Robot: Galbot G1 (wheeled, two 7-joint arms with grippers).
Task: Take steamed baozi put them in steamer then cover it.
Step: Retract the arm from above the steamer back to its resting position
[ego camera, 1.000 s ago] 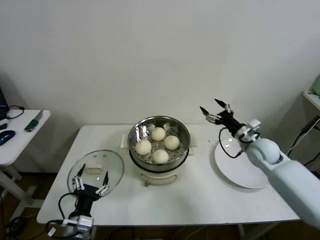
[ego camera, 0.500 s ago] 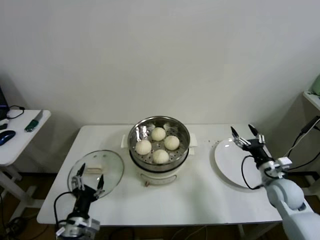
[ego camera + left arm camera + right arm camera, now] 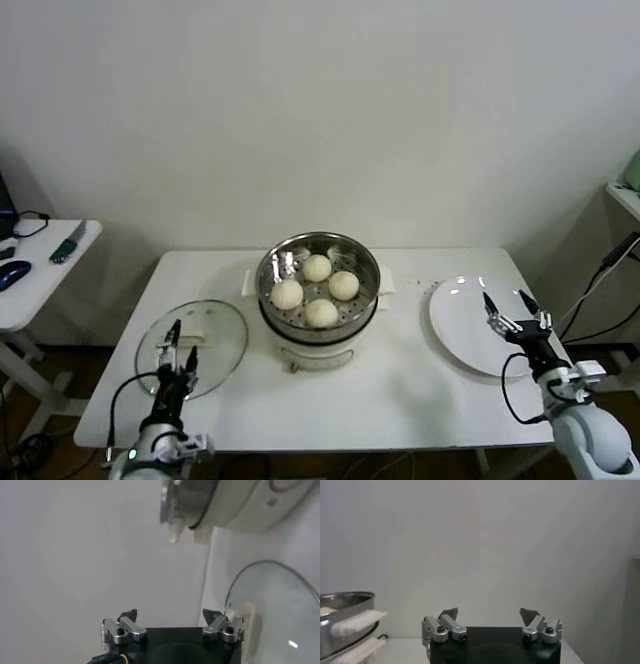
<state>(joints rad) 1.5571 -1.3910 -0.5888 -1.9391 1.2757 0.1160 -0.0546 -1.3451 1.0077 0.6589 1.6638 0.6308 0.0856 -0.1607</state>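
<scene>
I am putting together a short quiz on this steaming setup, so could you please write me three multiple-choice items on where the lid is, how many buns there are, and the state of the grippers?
1. Where is the glass lid?
A. On the steamer
B. Flat on the table, to the robot's left of the steamer
C. On the white plate

2. How many buns lie in the steamer?
A. Two
B. Three
C. Four

3. How are the two grippers?
A. Both open and empty
B. Both shut on buns
C. Left shut on the lid

Answers:
1 B, the lid lies on the table and the steamer is uncovered.
2 C, four pale buns sit in the basket.
3 A, the left gripper above the lid and the right gripper above the plate have spread fingers holding nothing.
</scene>
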